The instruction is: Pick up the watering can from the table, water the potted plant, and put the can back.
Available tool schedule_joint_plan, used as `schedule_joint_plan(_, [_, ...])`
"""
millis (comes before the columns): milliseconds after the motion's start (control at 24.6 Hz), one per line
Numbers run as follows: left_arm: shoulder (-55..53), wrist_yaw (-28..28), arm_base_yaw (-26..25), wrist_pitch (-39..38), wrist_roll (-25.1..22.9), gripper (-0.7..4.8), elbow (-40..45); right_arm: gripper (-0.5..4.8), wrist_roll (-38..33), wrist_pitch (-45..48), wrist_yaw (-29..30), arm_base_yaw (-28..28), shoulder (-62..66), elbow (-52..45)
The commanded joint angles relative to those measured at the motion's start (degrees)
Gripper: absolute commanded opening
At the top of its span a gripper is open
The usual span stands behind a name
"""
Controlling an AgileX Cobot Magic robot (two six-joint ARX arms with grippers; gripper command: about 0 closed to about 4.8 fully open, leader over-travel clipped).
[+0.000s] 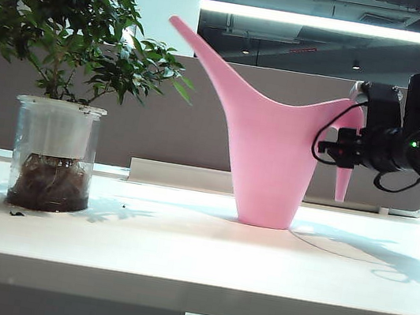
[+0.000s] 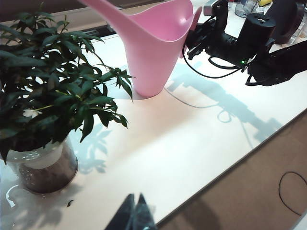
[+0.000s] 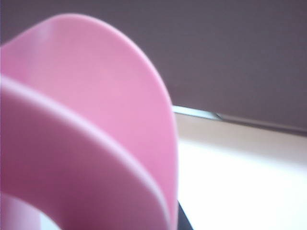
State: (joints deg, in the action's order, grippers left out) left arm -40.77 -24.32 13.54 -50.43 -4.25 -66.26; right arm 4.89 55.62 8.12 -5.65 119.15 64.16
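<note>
Standing upright, pink watering can [image 1: 271,163], slanted spout.

Your watering can [image 1: 270,155] is one smooth, even pink from spout to handle, no print or marking on it, and up close in the right wrist view [image 3: 86,129] it fills about the left half of the frame with that same soft pink. The counter [image 1: 194,259] under it is white with a pale front edge, crossed by grey-blue shadows. Your potted plant [image 1: 59,102] shows dark green leaves over a clear glass jar, a white insert inside it and dark brown roots at the bottom. Your right end effector [image 1: 344,153] is black, with a tiny green light glowing behind it. Your left end effector [image 2: 133,215] shows dark, nearly black. The divider panel [image 1: 200,116] behind is plain grey-beige.
</note>
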Motion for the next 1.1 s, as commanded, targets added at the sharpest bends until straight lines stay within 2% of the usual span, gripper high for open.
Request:
schedule_joint_plan(41, [0.1, -0.2, -0.1, 0.3, 0.0, 0.03, -0.2, -0.06, 1.2, 0.7, -0.5, -0.1, -2.1, 1.1])
schedule_joint_plan(122, [0.1, -0.2, -0.1, 0.3, 0.0, 0.03, -0.2, -0.06, 2.2, -1.0, -0.7, -0.1, -4.8, 2.0])
schedule_joint_plan(325, [0.1, -0.1, -0.1, 0.3, 0.0, 0.03, -0.2, -0.06, 10.8, -9.8, -1.4, -0.9, -15.5, 6.1])
schedule_joint_plan(487, [0.1, -0.2, -0.1, 0.3, 0.0, 0.03, -0.2, -0.06, 20.0, -22.6, -1.7, -3.0, -22.6, 14.4])
schedule_joint_plan(609, [0.1, -0.2, -0.1, 0.3, 0.0, 0.03, -0.2, -0.06, 29.6, -30.7, -4.2, -6.3, -25.2, 20.1])
schedule_joint_plan(771, [0.1, -0.2, -0.1, 0.3, 0.0, 0.03, -0.2, -0.06, 40.4, -34.6, -8.3, -10.9, -26.4, 23.3])
schedule_joint_plan(934, [0.1, -0.2, -0.1, 0.3, 0.0, 0.03, -0.2, -0.06, 49.5, -34.5, -10.0, -15.7, -27.0, 24.0])
schedule_joint_plan(1096, [0.1, -0.2, -0.1, 0.3, 0.0, 0.03, -0.2, -0.05, 60.3, -34.3, -14.9, -20.0, -27.1, 24.6])
